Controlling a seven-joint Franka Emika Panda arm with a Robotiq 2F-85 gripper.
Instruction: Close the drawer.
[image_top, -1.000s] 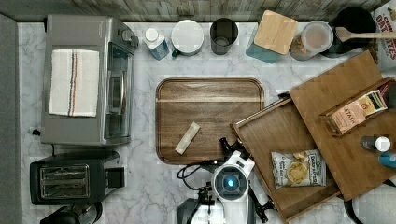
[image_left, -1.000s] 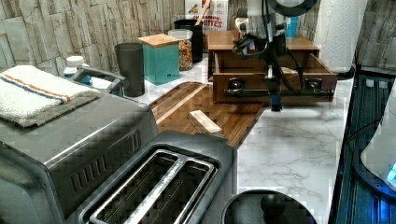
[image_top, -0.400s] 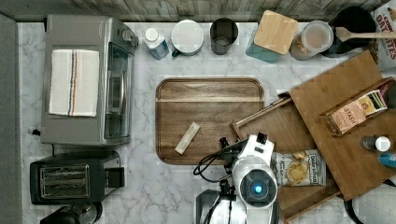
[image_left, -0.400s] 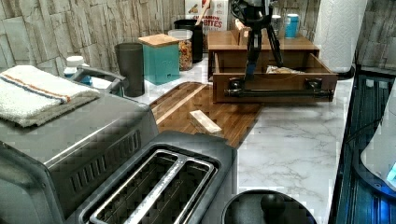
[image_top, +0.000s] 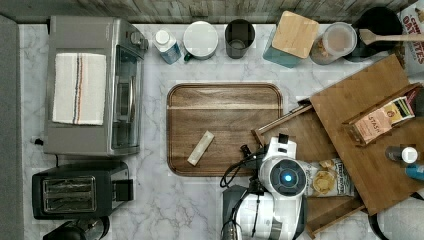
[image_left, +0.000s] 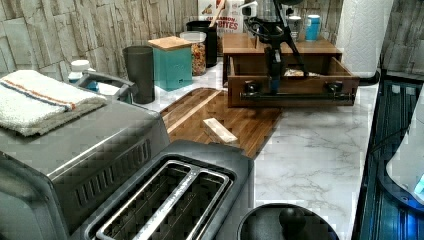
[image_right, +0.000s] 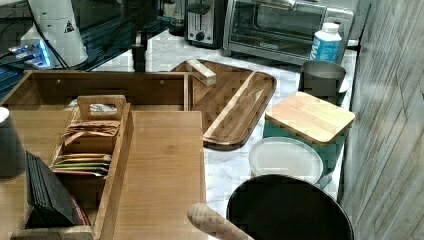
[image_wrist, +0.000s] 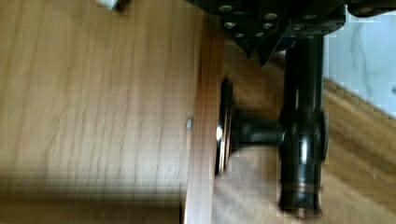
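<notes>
The drawer (image_top: 300, 132) stands pulled out from under the bamboo top panel (image_top: 360, 100) at the top view's right, with a snack bag (image_top: 330, 177) lying inside. Its front board (image_left: 292, 86) carries a dark bar handle (image_left: 292, 96). My gripper (image_left: 274, 75) hangs shut and holding nothing, right at the drawer's front edge above the handle. The top view has the gripper (image_top: 283, 138) over the drawer's front corner. In the wrist view the front board's top edge (image_wrist: 201, 116) and the handle (image_wrist: 301, 140) lie just below me.
A round-cornered wooden tray (image_top: 225, 130) with a pale block (image_top: 201, 148) lies beside the drawer front. A toaster oven (image_top: 90, 85) and toaster (image_top: 75, 187) stand at the top view's left. Jars line the back wall. A tea box (image_top: 380, 120) sits on the top panel.
My arm has moved toward the top view's right, from the counter in front of the drawer to over its front edge. The drawer itself has shifted slightly inward.
</notes>
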